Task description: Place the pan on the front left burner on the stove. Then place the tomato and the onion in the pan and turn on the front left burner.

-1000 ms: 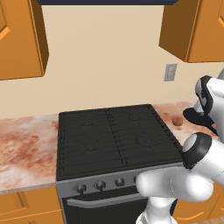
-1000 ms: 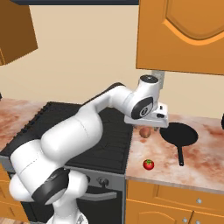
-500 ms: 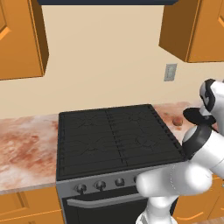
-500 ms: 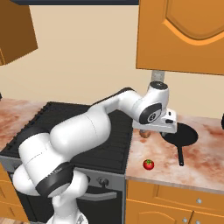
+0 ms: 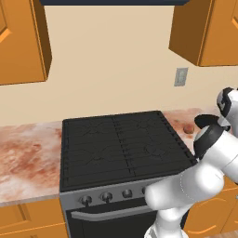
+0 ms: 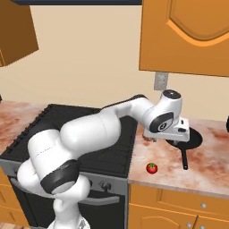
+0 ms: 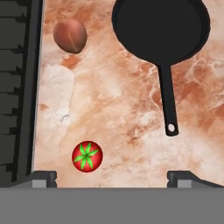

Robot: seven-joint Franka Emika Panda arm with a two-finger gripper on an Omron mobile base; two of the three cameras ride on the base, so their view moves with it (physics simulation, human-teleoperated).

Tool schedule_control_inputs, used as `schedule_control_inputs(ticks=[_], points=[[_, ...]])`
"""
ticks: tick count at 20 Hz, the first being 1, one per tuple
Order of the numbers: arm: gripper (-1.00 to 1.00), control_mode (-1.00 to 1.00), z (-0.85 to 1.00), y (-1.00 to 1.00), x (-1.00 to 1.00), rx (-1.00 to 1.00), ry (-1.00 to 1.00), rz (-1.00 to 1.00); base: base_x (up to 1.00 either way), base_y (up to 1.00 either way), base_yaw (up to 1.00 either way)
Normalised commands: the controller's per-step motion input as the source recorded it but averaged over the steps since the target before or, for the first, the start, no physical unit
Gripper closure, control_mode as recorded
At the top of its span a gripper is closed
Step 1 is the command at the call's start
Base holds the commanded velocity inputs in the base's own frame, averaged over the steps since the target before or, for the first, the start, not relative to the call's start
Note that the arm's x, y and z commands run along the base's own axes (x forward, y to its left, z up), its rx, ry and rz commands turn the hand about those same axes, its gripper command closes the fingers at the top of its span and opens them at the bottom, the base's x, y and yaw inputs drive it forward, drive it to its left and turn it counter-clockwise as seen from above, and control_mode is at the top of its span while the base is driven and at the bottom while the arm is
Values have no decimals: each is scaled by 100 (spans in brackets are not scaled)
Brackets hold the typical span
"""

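Pan (image 7: 161, 28) lies on the counter right of the stove (image 5: 121, 148), onion (image 7: 70, 36) and tomato (image 7: 88, 156) between them, gripper (image 7: 111, 177) above, fingers apart, probably lining up its grab.

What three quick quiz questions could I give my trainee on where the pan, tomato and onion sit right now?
1. True or false: the pan already sits on the stove.
2. In the right base view, which lies nearer the counter's front edge: A, the tomato, or B, the onion?
3. Fill in: the gripper is ____ and holds nothing.

Key: 1 false, it rests on the counter to the right of the stove. 2 A. 3 open.
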Motion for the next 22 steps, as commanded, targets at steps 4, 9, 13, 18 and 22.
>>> schedule_control_inputs(ticks=[4,9,13,18,22], points=[[-100,-100,-12,-34,0,0,1,0,0,0,0],[-100,-100,-9,-29,0,0,1,0,0,0,0],[-100,-100,-8,-26,1,0,1,0,0,0,0],[-100,-100,-17,-13,3,0,0,0,0,0,0],[-100,-100,-21,-7,6,0,0,0,0,0,0]])
